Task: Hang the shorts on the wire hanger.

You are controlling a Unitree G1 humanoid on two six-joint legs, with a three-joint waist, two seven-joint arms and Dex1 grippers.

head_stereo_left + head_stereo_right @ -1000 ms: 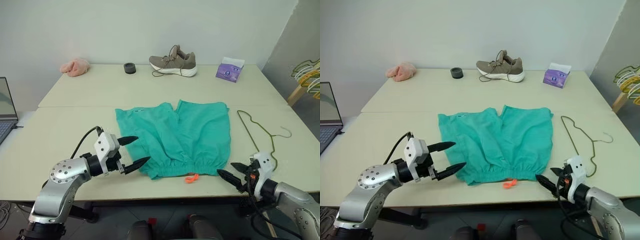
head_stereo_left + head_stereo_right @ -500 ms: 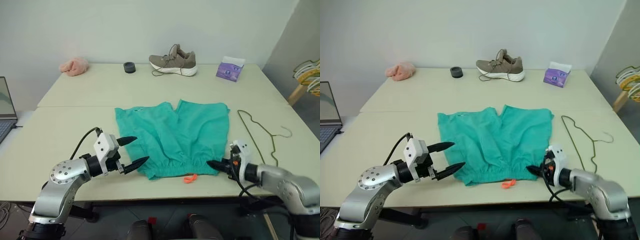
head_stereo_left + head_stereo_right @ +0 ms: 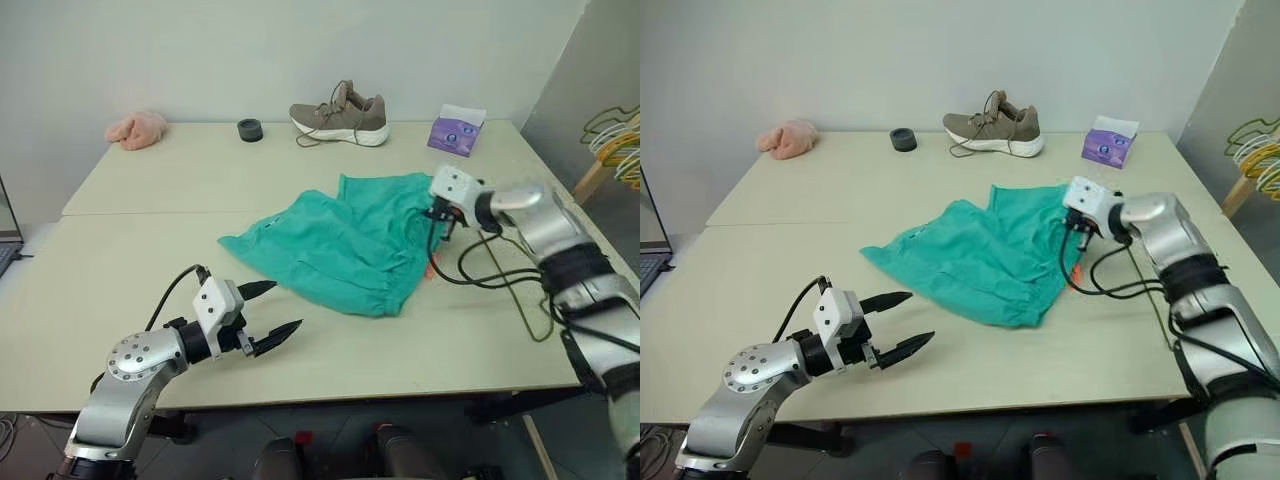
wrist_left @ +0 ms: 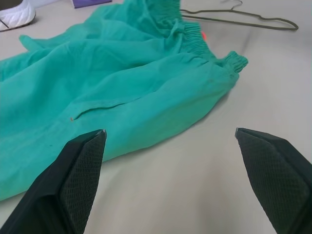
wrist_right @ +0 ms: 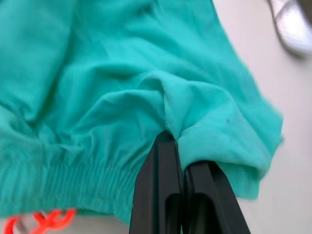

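Now the right gripper point(image 5: 181, 168) has its fingers point(image 5: 161, 195) clamped on a fold of the shorts point(image 3: 340, 240) near the gathered waistband, holding that corner raised off the bench point(image 3: 150, 190). Rest of the teal fabric trails down and lies rumpled across the middle of the bench, one leg spread flat toward the robot's left. Orange drawstring tip point(image 5: 46, 219) hangs just under the waistband, close below the grip.

Left gripper point(image 3: 272, 310) hovers low over the near part of the bench, fingers point(image 4: 83, 165) wide apart, holding nothing. Shorts' near edge lies just beyond its tips, not touching.

Wire hanger point(image 4: 243, 19) lies flat on the bench past the waistband in the left wrist view; in the head views the right arm and its black cable point(image 3: 480, 275) cover most of it, with a thin stretch of wire point(image 3: 535, 325) showing by the bench's right edge. The raised shorts and right forearm stand between the left gripper and the hanger.

Along the far edge of the bench, well apart from the shorts:
- pink cloth point(image 3: 135, 128) at far left
- small black ring-shaped object point(image 3: 249, 129)
- grey-brown shoe point(image 3: 340, 108), laces loose
- purple tissue pack point(image 3: 457, 131)

Off the bench at right, a bundle of coloured hangers point(image 3: 612, 135) on a wooden rack.
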